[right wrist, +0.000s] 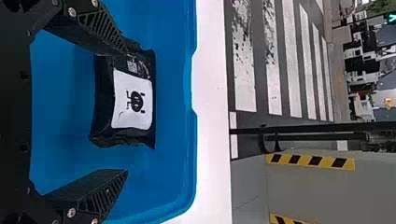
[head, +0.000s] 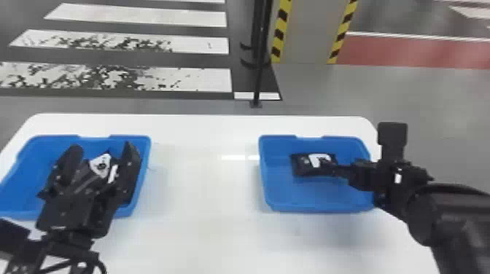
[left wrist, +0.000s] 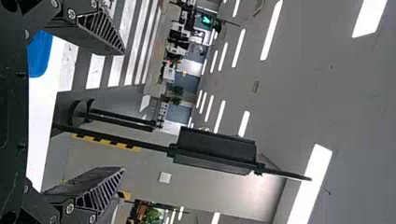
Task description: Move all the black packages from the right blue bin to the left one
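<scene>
Black package (right wrist: 105,105) bears a white label (right wrist: 122,91) printed in black

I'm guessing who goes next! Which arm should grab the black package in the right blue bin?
Probably the right: the right gripper, jaws open, is close to the black package; the left gripper is over by the left blue bin.

Solid blue marks the left bin (head: 22,156) and the right bin (head: 310,208) against a white table (head: 204,182); the black package (right wrist: 103,107) bears a white label (right wrist: 122,116) with a black motif, a grey pillar (head: 306,32) yellow-and-black striped edges (head: 280,23), white floor bars (head: 204,78) black speckling
</scene>
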